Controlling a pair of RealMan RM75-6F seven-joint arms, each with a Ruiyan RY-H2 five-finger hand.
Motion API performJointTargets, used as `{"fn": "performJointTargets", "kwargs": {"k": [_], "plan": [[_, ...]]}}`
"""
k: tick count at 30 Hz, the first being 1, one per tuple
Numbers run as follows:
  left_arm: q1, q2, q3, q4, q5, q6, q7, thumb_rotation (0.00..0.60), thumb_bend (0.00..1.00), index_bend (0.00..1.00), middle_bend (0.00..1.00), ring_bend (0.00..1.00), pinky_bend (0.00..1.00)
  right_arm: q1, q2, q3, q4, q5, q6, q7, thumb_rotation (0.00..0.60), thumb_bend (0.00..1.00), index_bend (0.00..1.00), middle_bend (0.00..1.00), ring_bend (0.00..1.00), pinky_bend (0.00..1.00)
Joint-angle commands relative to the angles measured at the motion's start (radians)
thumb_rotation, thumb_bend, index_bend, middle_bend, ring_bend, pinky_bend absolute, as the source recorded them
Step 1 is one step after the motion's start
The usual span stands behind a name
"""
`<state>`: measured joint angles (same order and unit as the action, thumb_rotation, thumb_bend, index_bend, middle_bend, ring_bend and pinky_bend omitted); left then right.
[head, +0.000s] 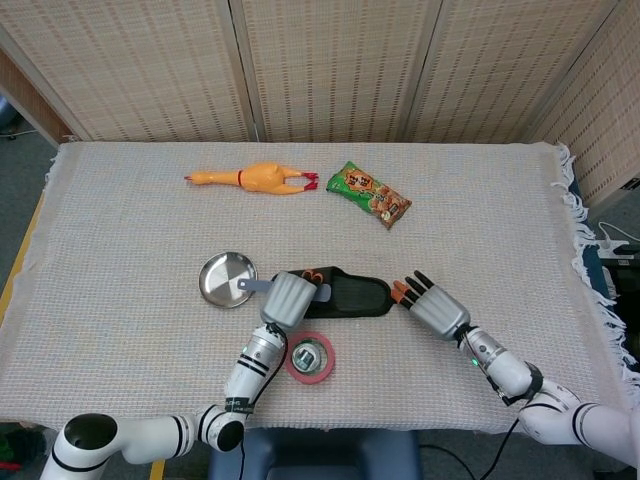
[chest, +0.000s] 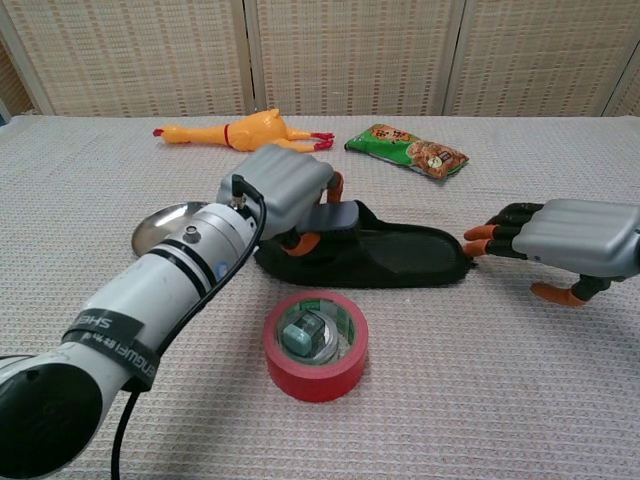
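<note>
Left hand (chest: 285, 185) sits over the strap end of the black slipper (chest: 385, 258), its fingers curled around a flat grey handle-like piece (chest: 335, 216) that it holds just above the shoe's opening; the head view shows this grey strip (head: 262, 285) running from the hand toward the small steel pan (head: 226, 278), but it is a separate thing, perhaps a brush, not the pan's handle. Right hand (chest: 565, 240) rests at the slipper's other end with its fingers spread and holding nothing, the orange fingertips (chest: 487, 240) just at the toe (touching or a hair apart, I cannot tell). As a judgement, the work is at an early or middle stage: the slipper lies flat on the table, not lifted, with the left hand holding the grey piece over one end and the right hand merely placed at the other. Just in front of it stands a red tape roll (chest: 316, 345) with a small object inside. Farther back lie a rubber chicken (head: 262, 178) and a green snack packet (head: 369, 194), well apart from the hands. A pale woven cloth (head: 120, 230) covers the table, and folding wicker screens (head: 330, 60) close off the room behind
</note>
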<state>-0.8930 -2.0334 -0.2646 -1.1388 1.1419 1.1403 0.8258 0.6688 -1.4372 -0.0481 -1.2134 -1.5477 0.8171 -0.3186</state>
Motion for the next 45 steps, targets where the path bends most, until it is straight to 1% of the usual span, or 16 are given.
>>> {"fn": "performJointTargets", "kwargs": {"k": [1, 7, 10, 13, 16, 19, 21, 23, 26, 30, 34, 37, 39, 40, 43, 45], "plan": [[0.009, 0.013, 0.000, 0.012, -0.007, -0.002, 0.000, 0.600, 0.76, 0.72, 0.91, 0.80, 1.00, 0.000, 0.003, 0.000, -0.003, 0.002, 0.002, -0.003, 0.600, 0.47, 0.08, 0.02, 0.00, 0.00], [0.032, 0.048, 0.013, -0.004, -0.003, 0.010, -0.001, 0.600, 0.76, 0.73, 0.91, 0.80, 1.00, 0.000, 0.008, -0.001, -0.010, 0.007, 0.005, -0.009, 0.600, 0.47, 0.08, 0.02, 0.00, 0.00], [0.046, 0.067, 0.031, -0.014, 0.001, 0.012, 0.008, 0.600, 0.76, 0.73, 0.91, 0.80, 1.00, -0.001, 0.012, -0.004, -0.013, 0.007, 0.007, -0.012, 0.600, 0.47, 0.07, 0.02, 0.00, 0.00], [0.061, 0.095, 0.058, -0.039, 0.030, 0.032, 0.018, 0.600, 0.76, 0.73, 0.91, 0.80, 1.00, -0.004, 0.020, -0.004, -0.021, 0.005, 0.017, -0.002, 0.600, 0.47, 0.07, 0.02, 0.00, 0.00], [0.081, 0.143, 0.078, -0.076, 0.064, 0.062, 0.020, 0.600, 0.76, 0.73, 0.91, 0.80, 1.00, -0.013, 0.044, -0.009, -0.038, -0.009, 0.047, 0.025, 0.600, 0.47, 0.03, 0.02, 0.00, 0.00], [0.105, 0.207, 0.092, -0.097, 0.077, 0.073, 0.014, 0.600, 0.76, 0.73, 0.92, 0.80, 1.00, -0.031, 0.094, -0.010, -0.071, -0.024, 0.100, 0.068, 0.600, 0.47, 0.00, 0.02, 0.00, 0.00], [0.120, 0.242, 0.104, -0.074, 0.068, 0.057, 0.019, 0.600, 0.76, 0.74, 0.92, 0.80, 1.00, -0.048, 0.136, -0.005, -0.100, -0.030, 0.147, 0.095, 0.600, 0.47, 0.00, 0.02, 0.00, 0.00], [0.133, 0.253, 0.115, -0.028, 0.046, 0.032, 0.017, 0.600, 0.76, 0.74, 0.93, 0.80, 1.00, -0.068, 0.188, 0.004, -0.146, -0.022, 0.188, 0.117, 0.600, 0.47, 0.00, 0.02, 0.00, 0.00], [0.145, 0.252, 0.127, 0.045, 0.032, -0.005, -0.013, 0.600, 0.75, 0.74, 0.93, 0.80, 1.00, -0.102, 0.275, 0.017, -0.239, 0.001, 0.243, 0.144, 0.600, 0.46, 0.00, 0.02, 0.00, 0.00], [0.152, 0.240, 0.149, 0.132, 0.052, -0.034, -0.067, 0.600, 0.74, 0.74, 0.93, 0.80, 1.00, -0.148, 0.388, 0.034, -0.347, 0.007, 0.331, 0.186, 0.600, 0.46, 0.00, 0.02, 0.00, 0.00], [0.159, 0.223, 0.170, 0.205, 0.073, -0.057, -0.100, 0.600, 0.74, 0.74, 0.93, 0.80, 1.00, -0.178, 0.476, 0.052, -0.432, 0.011, 0.387, 0.225, 0.600, 0.46, 0.00, 0.00, 0.00, 0.00], [0.164, 0.212, 0.179, 0.248, 0.085, -0.069, -0.117, 0.600, 0.73, 0.74, 0.93, 0.80, 1.00, -0.192, 0.503, 0.063, -0.453, 0.016, 0.406, 0.219, 0.600, 0.46, 0.00, 0.00, 0.00, 0.00], [0.168, 0.208, 0.180, 0.260, 0.091, -0.074, -0.129, 0.600, 0.72, 0.74, 0.91, 0.80, 1.00, -0.198, 0.506, 0.068, -0.455, 0.022, 0.408, 0.212, 0.600, 0.46, 0.00, 0.00, 0.00, 0.00], [0.168, 0.207, 0.181, 0.262, 0.095, -0.075, -0.132, 0.600, 0.71, 0.72, 0.88, 0.80, 1.00, -0.200, 0.505, 0.070, -0.455, 0.025, 0.407, 0.209, 0.600, 0.46, 0.00, 0.00, 0.00, 0.00], [0.169, 0.205, 0.181, 0.258, 0.108, -0.073, -0.141, 0.600, 0.65, 0.63, 0.79, 0.80, 1.00, -0.201, 0.499, 0.075, -0.451, 0.033, 0.396, 0.203, 0.600, 0.46, 0.00, 0.00, 0.00, 0.00], [0.169, 0.205, 0.179, 0.248, 0.111, -0.076, -0.140, 0.600, 0.59, 0.54, 0.71, 0.80, 1.00, -0.202, 0.493, 0.078, -0.446, 0.036, 0.388, 0.196, 0.600, 0.46, 0.00, 0.00, 0.00, 0.00]]}}
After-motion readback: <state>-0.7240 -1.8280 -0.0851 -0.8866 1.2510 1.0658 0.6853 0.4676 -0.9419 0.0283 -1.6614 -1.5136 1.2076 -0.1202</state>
